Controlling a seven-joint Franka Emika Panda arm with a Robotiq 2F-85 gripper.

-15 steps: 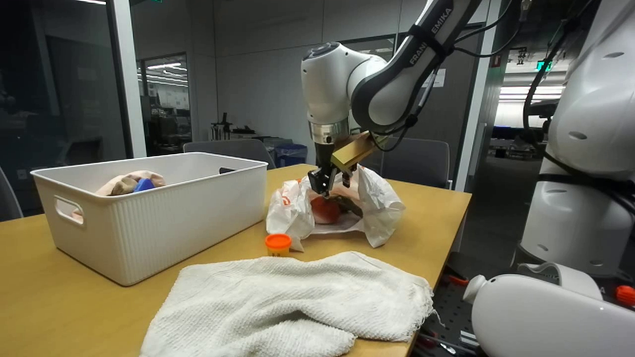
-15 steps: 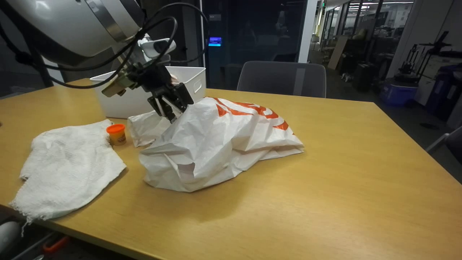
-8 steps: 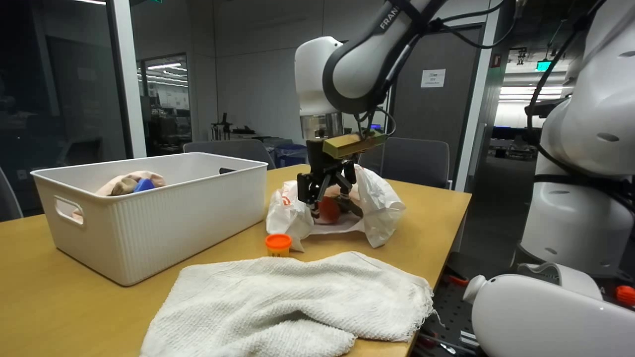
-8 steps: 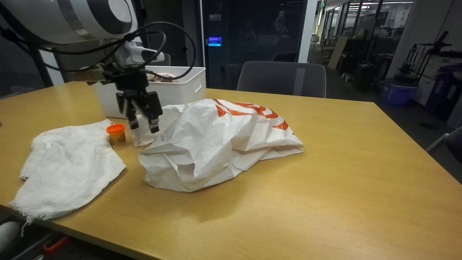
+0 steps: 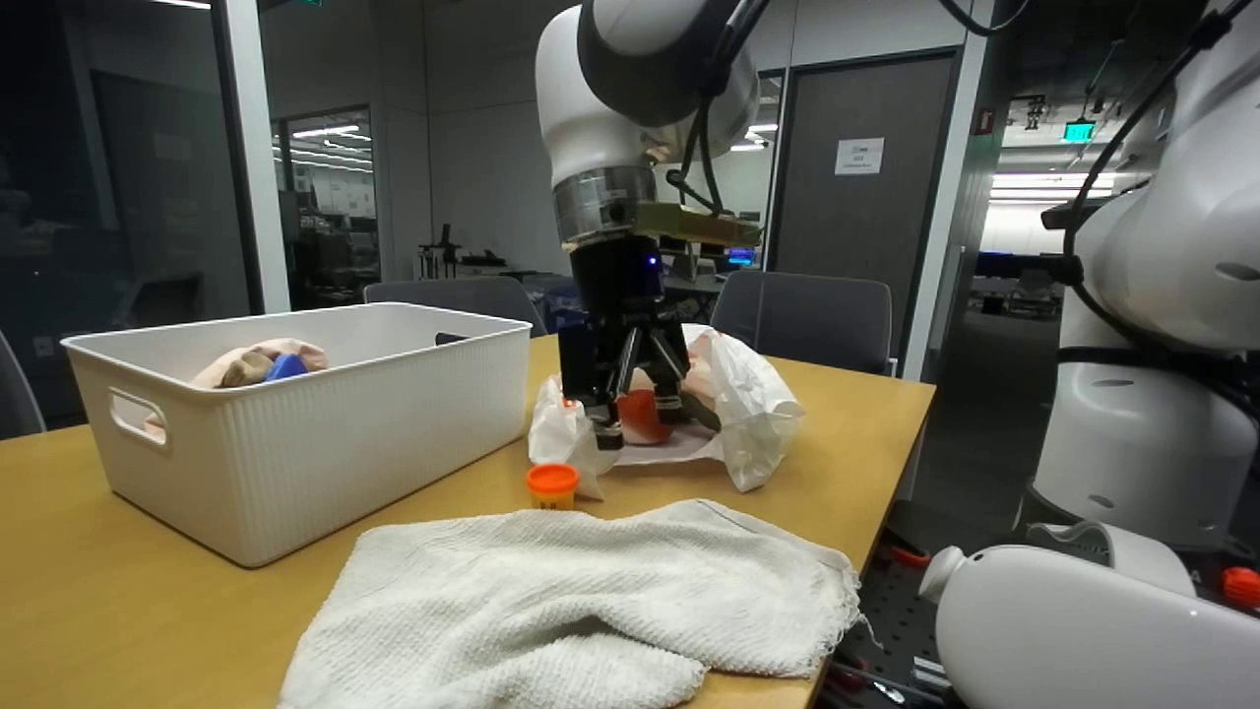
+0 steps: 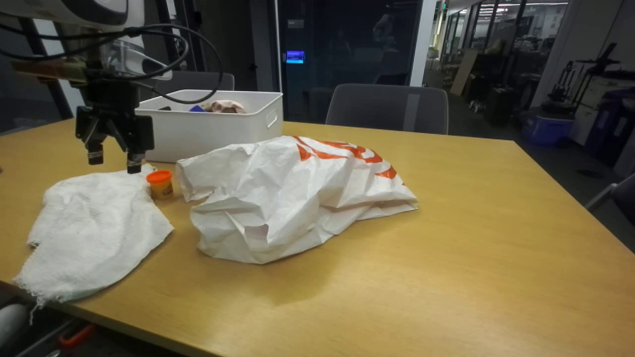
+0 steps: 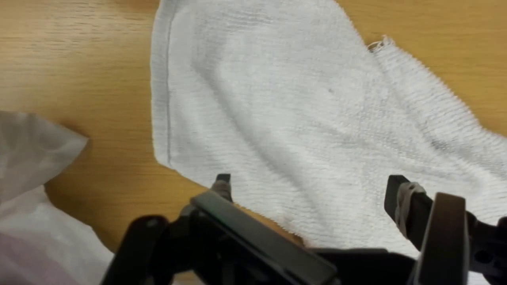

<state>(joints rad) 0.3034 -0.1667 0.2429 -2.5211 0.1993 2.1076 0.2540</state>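
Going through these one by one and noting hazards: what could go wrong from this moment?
The orange-lidded tub stands close beside the white towel, so the gripper, if lowered there, might knock it over.

The towel lies loose and wrinkled, so the open gripper could catch an unwanted fold.

The plastic bag lies crumpled, its mouth open on a red-orange thing; if snagged, it might shift and let that slip out.

The arm (image 5: 586,123) hangs bent, its jaws (fingertips (image 7: 405,200) wrapped) pointing down, spread wide.
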